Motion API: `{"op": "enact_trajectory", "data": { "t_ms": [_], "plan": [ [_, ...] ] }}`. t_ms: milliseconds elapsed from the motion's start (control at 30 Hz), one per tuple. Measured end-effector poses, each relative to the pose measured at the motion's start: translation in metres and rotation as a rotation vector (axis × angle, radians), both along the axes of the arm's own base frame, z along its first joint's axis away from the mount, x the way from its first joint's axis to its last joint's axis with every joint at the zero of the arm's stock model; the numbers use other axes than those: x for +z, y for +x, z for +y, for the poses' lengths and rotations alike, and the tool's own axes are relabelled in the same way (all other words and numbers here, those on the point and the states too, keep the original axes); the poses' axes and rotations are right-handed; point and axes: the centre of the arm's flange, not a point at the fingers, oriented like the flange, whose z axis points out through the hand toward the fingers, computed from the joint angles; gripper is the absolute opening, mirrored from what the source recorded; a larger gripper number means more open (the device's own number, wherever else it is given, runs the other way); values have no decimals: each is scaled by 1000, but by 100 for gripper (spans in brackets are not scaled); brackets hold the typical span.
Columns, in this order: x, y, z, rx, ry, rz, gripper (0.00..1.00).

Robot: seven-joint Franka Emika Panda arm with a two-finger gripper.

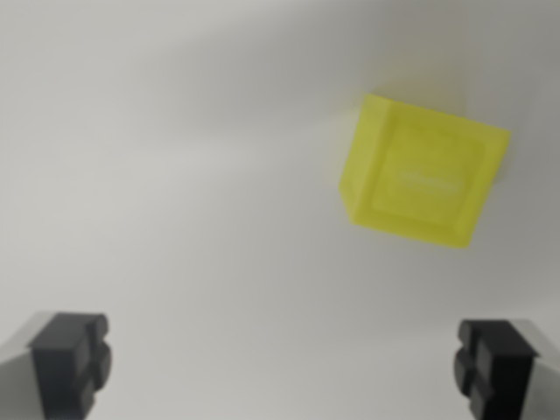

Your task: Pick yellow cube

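A yellow cube (422, 171) lies on a plain white surface in the upper right of the wrist view, slightly rotated and blurred. My gripper (284, 363) is open, with one black fingertip (72, 359) at the bottom left and the other at the bottom right (495, 363). Nothing sits between the fingers. The cube lies ahead of the gripper, off toward the wrist view's right, nearer the right finger's line than the left one's.
The white surface (175, 175) fills the whole view, with soft shadows near the top. No other object shows.
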Motion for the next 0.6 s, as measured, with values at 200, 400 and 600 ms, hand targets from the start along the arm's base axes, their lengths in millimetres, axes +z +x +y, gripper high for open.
{"op": "enact_trajectory", "data": {
  "t_ms": [200, 400, 600],
  "plan": [
    [-10, -1, -8, -28, 0, -2, 100],
    [-20, -2, -15, -57, 0, -5, 100],
    [-30, -3, -23, -85, 1, -8, 100]
  ]
}}
